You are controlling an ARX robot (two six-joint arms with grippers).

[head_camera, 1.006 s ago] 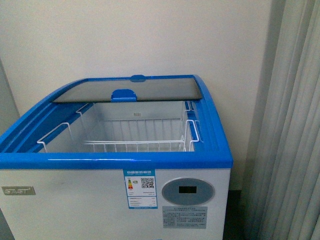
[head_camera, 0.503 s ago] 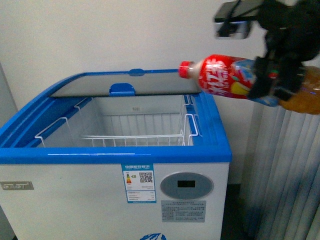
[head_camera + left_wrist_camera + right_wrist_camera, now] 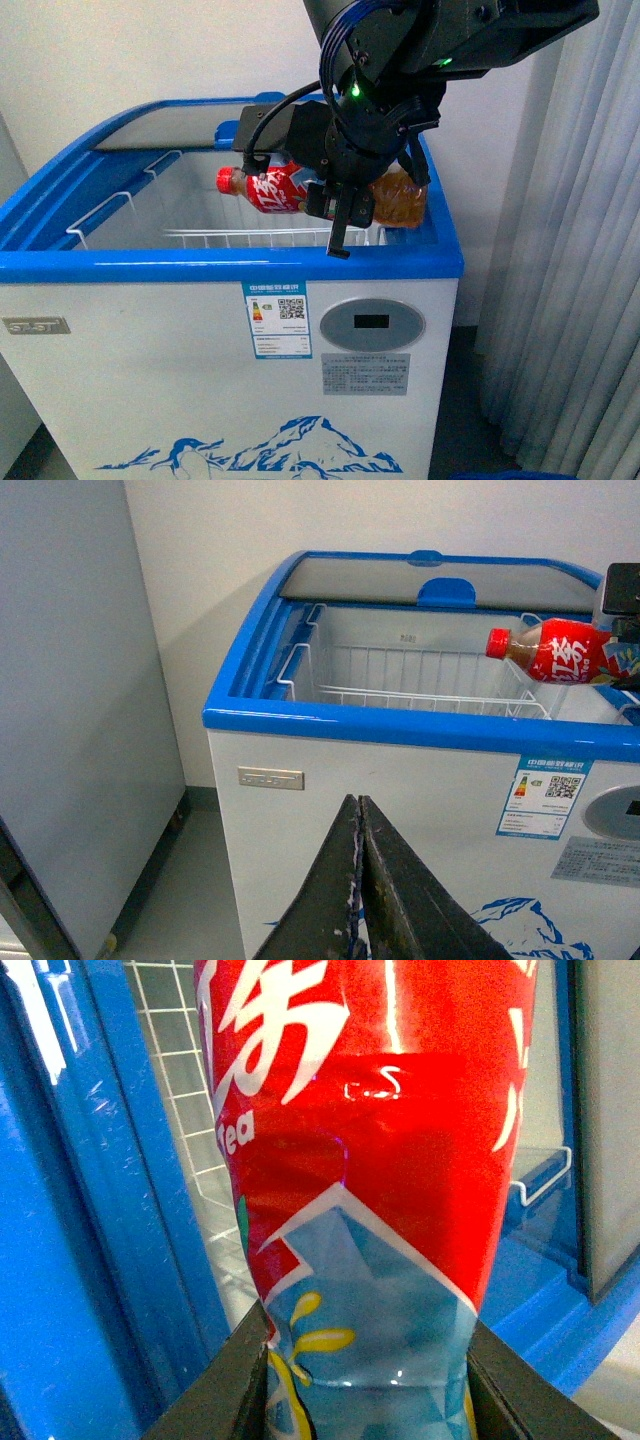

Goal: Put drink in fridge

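Right gripper [image 3: 345, 205] clamps the drink [image 3: 275, 188] sideways above the fridge's [image 3: 230, 262] wire basket [image 3: 260, 238].

grey cabinet [image 3: 70, 700], white wall [image 3: 120, 60], curtain [image 3: 570, 280]

You see your right arm [image 3: 400, 60] as a bulky matte-black housing with angular panels. A small green light [image 3: 353, 90] glows on it, and black cables [image 3: 345, 40] loop at about 10 o'clock from that light. Its dark fingers [image 3: 340, 235] taper to thin points. Your left gripper [image 3: 362, 880] shows two black wedge-shaped fingers with scuffed inner edges.
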